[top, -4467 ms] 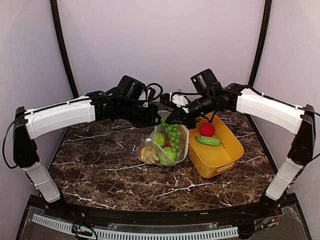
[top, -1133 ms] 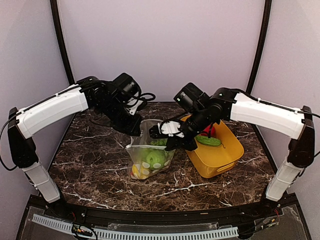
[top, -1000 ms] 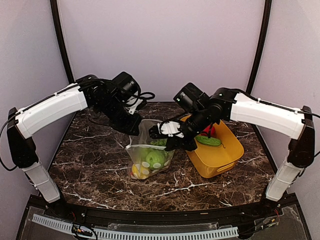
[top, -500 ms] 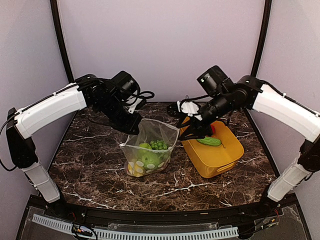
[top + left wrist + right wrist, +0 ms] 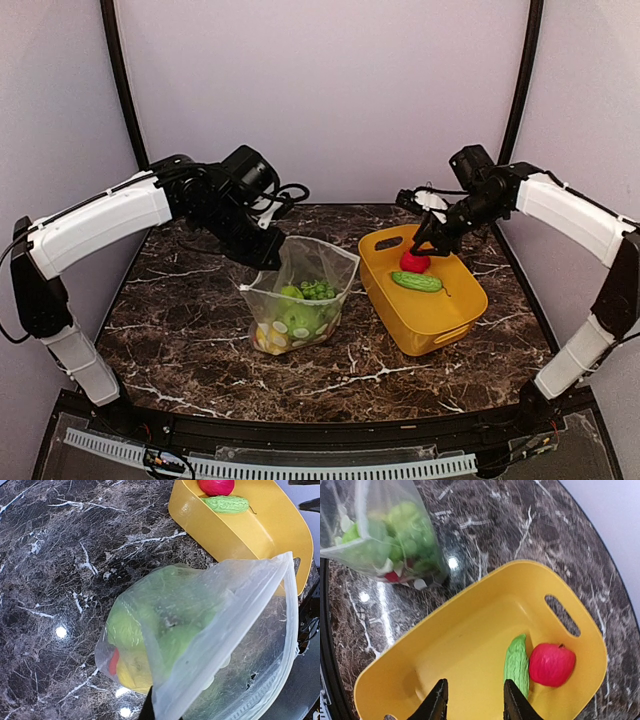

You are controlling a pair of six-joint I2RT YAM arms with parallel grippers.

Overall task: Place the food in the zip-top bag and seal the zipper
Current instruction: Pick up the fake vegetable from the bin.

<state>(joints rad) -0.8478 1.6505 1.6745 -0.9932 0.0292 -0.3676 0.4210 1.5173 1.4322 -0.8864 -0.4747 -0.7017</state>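
Release came first: we let our right gripper [image 5: 428,243] go from the zip-top bag [image 5: 300,305] and swung it, half open and empty, over the red fruit [image 5: 414,261] and cucumber [image 5: 417,282] in the basket [image 5: 455,320] at the bag's three o'clock. Our left gripper [image 5: 270,260] stayed clamped on the bag's rim, and two pieces remained to load.

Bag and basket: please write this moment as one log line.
left gripper: shut on bag rim | bag: upright, mouth open, grapes inside | right gripper: open over basket | basket: red fruit, cucumber

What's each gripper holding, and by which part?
Left gripper pinches the zip-top bag by its mouth rim. Right gripper, open over the yellow basket, holds nothing.
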